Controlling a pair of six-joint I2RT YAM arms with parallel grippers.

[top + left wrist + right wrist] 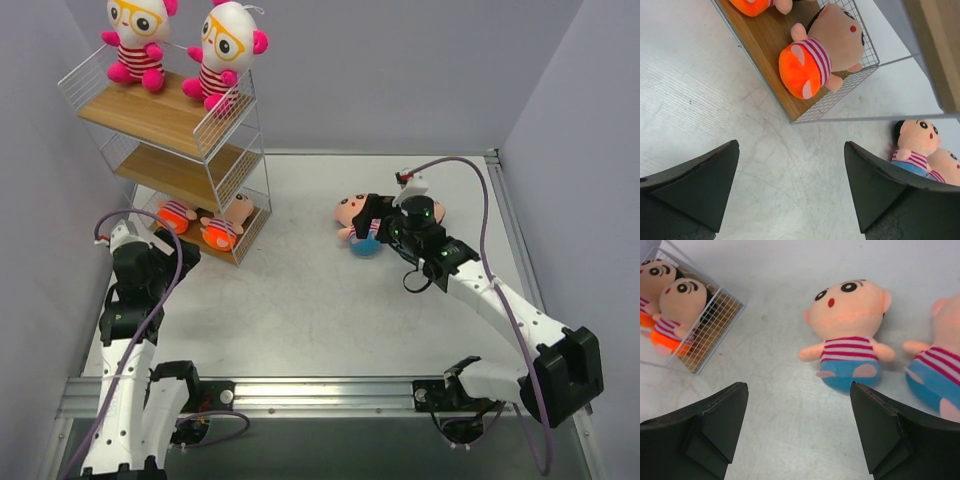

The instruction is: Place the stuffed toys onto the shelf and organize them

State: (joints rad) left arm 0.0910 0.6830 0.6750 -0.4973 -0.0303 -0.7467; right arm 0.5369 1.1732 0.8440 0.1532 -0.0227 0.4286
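Status: task about two-thirds done, by my count.

Shelf (150, 118) stands at 10 o'clock on the surface (300, 320). Three tiers.
- Top tier: two white-headed toys (140, 35), sitting upright side by side.
- Middle tier: looks bare, though the top board hides part of it from above.
- Bottom tier: two orange-bottomed toys (810, 57), lying down, heads toward the mesh back.

Not yet shelved: two blue-bottomed toys (850, 335), lying next to each other on the surface, toward 1 o'clock from its middle, well apart from the shelf.

Count: six toys in all. Four on the shelf, two left.

Left hand (791, 145): fingers spread wide, nothing between them, high over bare surface just at 6 o'clock of the shelf's bottom corner.
Right hand (799, 385): fingers also wide apart, empty, hovering over the blue pair, nearer toy at its 1 o'clock.

Likely remaining work: lift each blue toy to the free tier.
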